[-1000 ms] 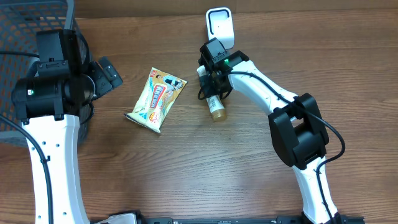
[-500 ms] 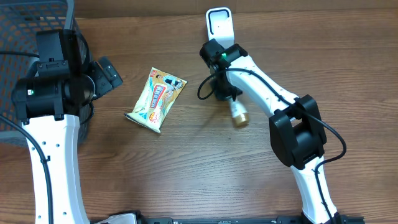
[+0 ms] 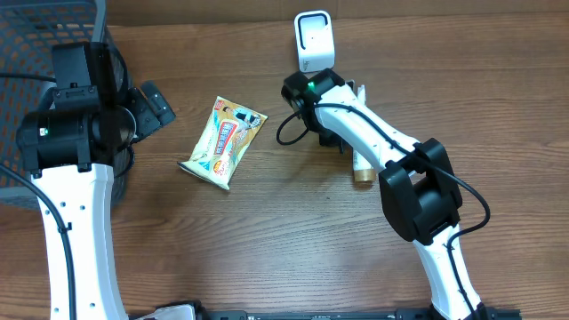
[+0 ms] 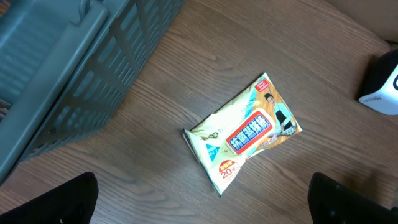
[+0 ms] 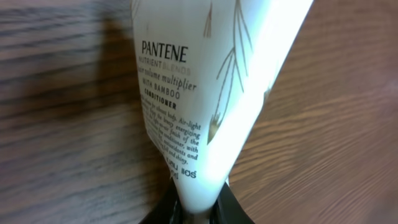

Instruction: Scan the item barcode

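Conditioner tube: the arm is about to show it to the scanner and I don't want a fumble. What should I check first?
1. Grip: right gripper pinches the conditioner tube around its middle: ok.
2. Tube's barcode turned toward the scanner: cannot tell; only brand text shows.
3. Nothing covering the scanner: ok.
4. The snack packet lies apart from the tube: ok.
5. Tube lifted off the table: cannot tell.

White Pantene conditioner tube (image 5: 205,93), gold-capped, gripped around its middle.
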Robot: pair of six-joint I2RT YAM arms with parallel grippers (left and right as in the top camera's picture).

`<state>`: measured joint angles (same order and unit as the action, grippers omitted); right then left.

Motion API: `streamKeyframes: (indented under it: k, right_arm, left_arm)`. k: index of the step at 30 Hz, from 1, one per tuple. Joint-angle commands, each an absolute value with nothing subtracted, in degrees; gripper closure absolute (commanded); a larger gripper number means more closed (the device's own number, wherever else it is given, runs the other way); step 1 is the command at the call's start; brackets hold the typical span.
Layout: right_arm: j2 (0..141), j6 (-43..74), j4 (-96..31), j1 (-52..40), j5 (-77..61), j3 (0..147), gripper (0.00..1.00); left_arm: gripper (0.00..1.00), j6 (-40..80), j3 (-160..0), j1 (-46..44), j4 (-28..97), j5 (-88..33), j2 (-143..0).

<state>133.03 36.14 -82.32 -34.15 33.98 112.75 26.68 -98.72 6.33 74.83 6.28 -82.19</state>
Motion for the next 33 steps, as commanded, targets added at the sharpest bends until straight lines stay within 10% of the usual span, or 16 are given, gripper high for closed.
streamKeyframes:
  k: [1,25,29,33]
  right_arm:
    - [132.6,43.7,-81.3,-34.1,37.2,110.5,0.88]
    - [132.5,35.1,-87.7,-31.2,17.6,125.6,0.50]
    - [132.5,24.3,-88.8,-25.8,6.2,130.1,0.16]
    - [132.6,15.5,-88.4,-20.1,-6.6,129.4,0.21]
  left_arm:
    - [0.00,27.2,-99.3,6.4,74.8,7.0,-82.4]
    - [0.00,27.2,-99.3,6.4,74.8,7.0,-82.4]
    - [0.00,27.2,-99.3,6.4,74.8,7.0,-82.4]
    - [0.00,27.2,-99.3,6.4,74.8,7.0,-82.4]
